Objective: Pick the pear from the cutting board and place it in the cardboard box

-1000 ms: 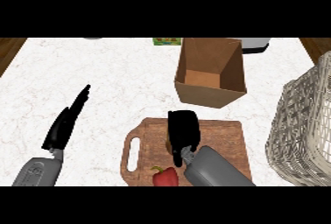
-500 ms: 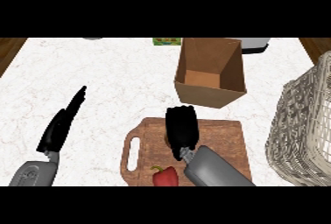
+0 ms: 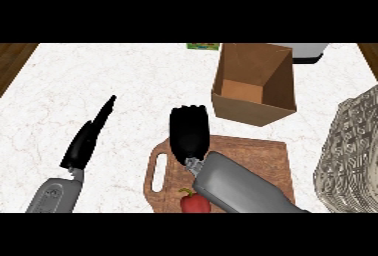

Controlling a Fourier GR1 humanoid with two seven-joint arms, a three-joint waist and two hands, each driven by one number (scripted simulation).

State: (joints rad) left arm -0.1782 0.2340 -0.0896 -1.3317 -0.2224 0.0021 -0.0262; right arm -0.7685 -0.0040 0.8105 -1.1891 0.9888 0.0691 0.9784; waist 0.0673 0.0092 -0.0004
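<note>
**Right hand flat over the board, pear not grabbed**

White counter (image 3: 133, 85) under everything. Wicker basket (image 3: 354, 150) sits well right of the right hand's fingertips, and the cardboard box (image 3: 255, 85) – open top – is just past them, a bit right. Cutting board (image 3: 251, 155) lies under those fingers. Right hand (image 3: 188, 137): fingers straight, together, holding nothing. Left hand (image 3: 87, 140) is off to their left, also straight and empty. The red pear (image 3: 194, 204) is back behind the fingers by the right forearm – at the board's near edge.

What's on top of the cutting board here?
On the cutting board, a red pear sits at the near edge, partly covered by the right forearm. The open right hand hides the far left part.
</note>
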